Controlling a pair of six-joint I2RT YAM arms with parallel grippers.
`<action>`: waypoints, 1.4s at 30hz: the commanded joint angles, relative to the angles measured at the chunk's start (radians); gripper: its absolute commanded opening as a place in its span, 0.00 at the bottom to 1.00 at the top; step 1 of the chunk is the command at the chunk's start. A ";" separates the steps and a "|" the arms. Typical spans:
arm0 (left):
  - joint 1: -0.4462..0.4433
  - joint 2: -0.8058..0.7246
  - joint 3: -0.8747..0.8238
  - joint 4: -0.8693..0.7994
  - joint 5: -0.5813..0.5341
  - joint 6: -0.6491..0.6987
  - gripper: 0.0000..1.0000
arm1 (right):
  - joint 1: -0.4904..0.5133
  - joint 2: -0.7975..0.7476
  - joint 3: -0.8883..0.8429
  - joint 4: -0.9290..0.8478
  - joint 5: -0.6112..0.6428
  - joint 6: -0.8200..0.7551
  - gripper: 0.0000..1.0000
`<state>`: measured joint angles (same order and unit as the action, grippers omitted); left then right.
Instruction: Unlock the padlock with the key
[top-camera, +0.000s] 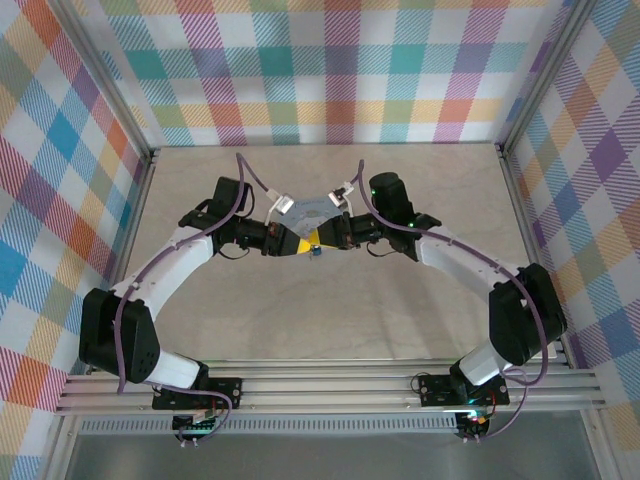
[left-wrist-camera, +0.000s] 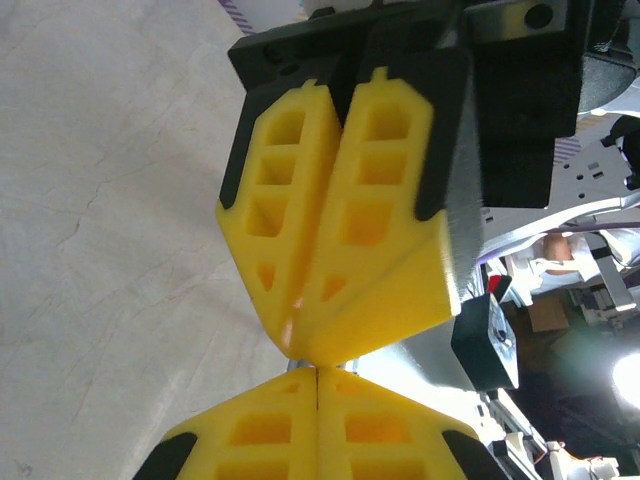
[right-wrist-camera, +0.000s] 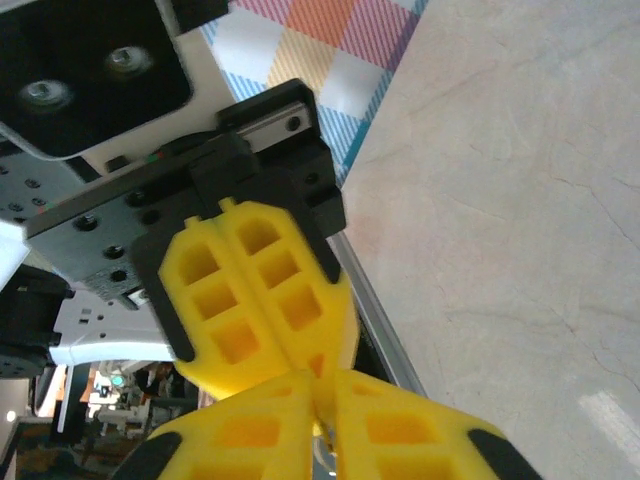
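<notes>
- Left gripper squeezed tight shut; right gripper nearly shut, still closing.
- Tips nose to nose over the middle of the table.
- Cannot tell what, if anything, is pinched inside either one.
- Tiny blue padlock right at the meeting tips, near side.
- Key too small to make out.
- Probably mid-try; no sign of unlocking yet.
- Counted: two arms, two grippers, one padlock, one pale grey thing just beyond.

From above, the padlock is a blue speck below the touching fingertips, too small to make out its shackle, and the arms cover part of the tin. The left gripper and right gripper are cut off at the bottom edge; anything pinched between their fingers is hidden.
</notes>
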<state>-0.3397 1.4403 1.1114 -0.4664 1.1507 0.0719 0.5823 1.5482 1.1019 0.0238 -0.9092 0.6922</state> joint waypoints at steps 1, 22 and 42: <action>-0.010 -0.019 0.007 0.048 -0.048 -0.024 0.00 | 0.008 0.008 0.030 0.005 -0.040 -0.023 0.02; -0.013 -0.228 -0.406 0.909 -0.307 -0.773 0.41 | -0.043 -0.004 0.023 0.074 0.018 -0.018 0.00; -0.080 -0.147 -0.430 0.975 -0.282 -0.782 0.37 | -0.052 0.001 0.025 0.094 0.018 -0.010 0.00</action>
<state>-0.4099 1.3029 0.7059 0.4728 0.8474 -0.7105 0.5358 1.5589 1.1034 0.0742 -0.8757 0.6849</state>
